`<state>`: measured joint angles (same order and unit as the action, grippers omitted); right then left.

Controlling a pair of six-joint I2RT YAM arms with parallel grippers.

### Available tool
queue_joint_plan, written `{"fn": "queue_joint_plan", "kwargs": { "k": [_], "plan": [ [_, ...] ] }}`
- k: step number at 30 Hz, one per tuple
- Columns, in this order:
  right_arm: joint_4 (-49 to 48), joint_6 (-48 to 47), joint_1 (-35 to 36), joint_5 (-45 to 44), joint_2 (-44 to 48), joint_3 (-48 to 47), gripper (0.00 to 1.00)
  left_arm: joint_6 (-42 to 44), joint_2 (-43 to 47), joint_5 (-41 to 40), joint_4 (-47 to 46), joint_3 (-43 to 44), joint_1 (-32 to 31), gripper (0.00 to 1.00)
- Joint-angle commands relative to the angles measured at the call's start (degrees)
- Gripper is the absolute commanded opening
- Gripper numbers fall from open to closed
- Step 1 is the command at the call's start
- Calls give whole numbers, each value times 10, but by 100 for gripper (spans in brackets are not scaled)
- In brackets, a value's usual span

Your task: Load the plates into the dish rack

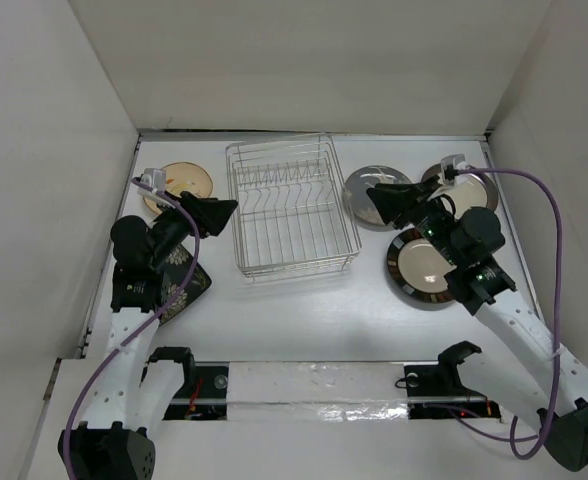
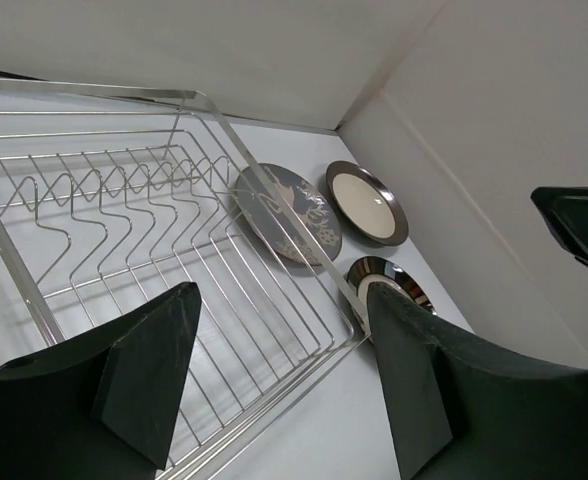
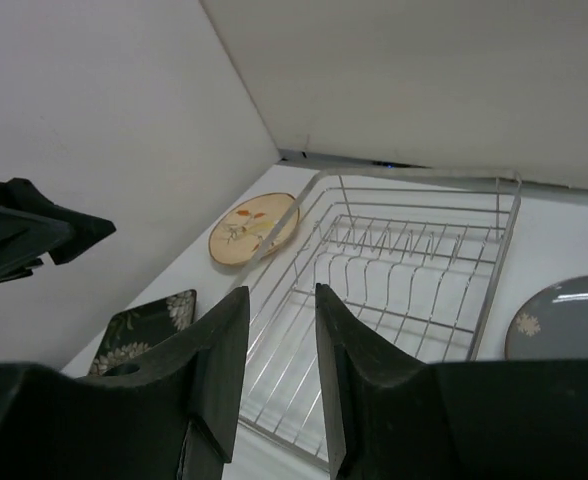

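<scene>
The wire dish rack (image 1: 294,205) sits in the middle of the desk (image 1: 304,315) with its row of upright slots toward the far side. Nothing stands in it. All five plates lie flat on the desk to either side, so loading looks not yet begun. The split seems meant to give each arm its own share. On the left lie the tan round plate (image 1: 179,183), far, and the dark floral squarish plate (image 1: 186,285), nearer and partly beneath the left arm. On the right lie the grey branch-patterned plate (image 1: 359,185) just beside the rack, the grey-rimmed cream plate (image 1: 477,192) farther toward the right wall, and the black-rimmed cream plate (image 1: 422,268) nearer. The left fingers (image 2: 144,380) are spread wide with nothing between them, raised just off the rack's left side and aimed across it. The right fingers (image 3: 209,365) stand only a little apart, also empty, raised over the grey branch-patterned plate and facing the rack. Because every plate lies flat, a finger will probably have to get under a rim before a plate can be tipped on edge into a slot.
</scene>
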<state>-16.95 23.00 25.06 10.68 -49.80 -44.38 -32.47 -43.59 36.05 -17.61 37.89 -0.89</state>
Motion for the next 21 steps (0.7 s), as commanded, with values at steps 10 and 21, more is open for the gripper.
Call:
{"fn": "queue_joint_plan", "kwargs": {
  "k": [10,21],
  "plan": [
    [33,-33,224,-42,-163,-111,1,-10,28,-7,-39,0,2,15],
    [59,23,403,-134,-413,-256,1,-41,105,10,-73,64,-10,0]
  ]
}}
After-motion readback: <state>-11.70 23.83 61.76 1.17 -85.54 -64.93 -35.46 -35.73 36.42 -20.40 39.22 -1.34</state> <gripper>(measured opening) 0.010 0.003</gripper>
